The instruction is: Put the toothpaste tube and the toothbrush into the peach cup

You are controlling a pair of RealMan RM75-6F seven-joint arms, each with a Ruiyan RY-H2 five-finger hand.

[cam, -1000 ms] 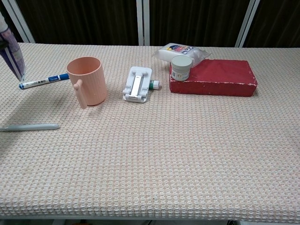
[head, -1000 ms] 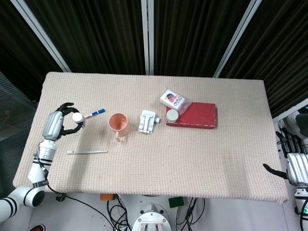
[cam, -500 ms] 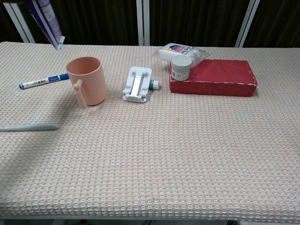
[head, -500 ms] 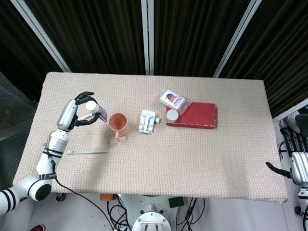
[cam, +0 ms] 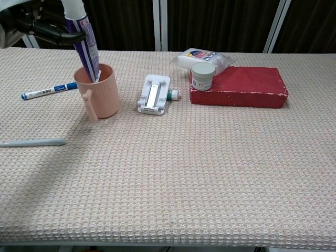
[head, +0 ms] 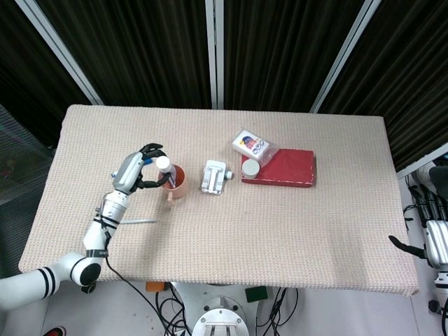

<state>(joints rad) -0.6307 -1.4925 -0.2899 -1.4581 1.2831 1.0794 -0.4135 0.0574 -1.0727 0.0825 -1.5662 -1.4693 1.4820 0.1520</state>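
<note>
The peach cup (head: 176,184) (cam: 97,92) stands left of the table's middle, handle toward the front. My left hand (head: 137,170) (cam: 38,24) grips the toothpaste tube (head: 165,168) (cam: 86,47) near its white cap. The tube is upright and slightly tilted, its lower end inside the cup. The pale grey toothbrush (head: 143,221) (cam: 32,142) lies flat on the cloth in front of and left of the cup; in the head view my left forearm hides part of it. My right hand (head: 434,243) hangs off the table's right edge, holding nothing, thumb spread.
A blue-and-white pen (cam: 48,91) lies left of the cup. A white folding stand (head: 214,177) (cam: 155,94) sits to the cup's right. Further right are a small white jar (cam: 202,76), a white packet (cam: 202,56) and a red box (head: 280,168) (cam: 239,86).
My left hand carried the toothpaste tube rightward from the table's left side to over the cup and lowered its end into the cup. The right hand stayed put.
</note>
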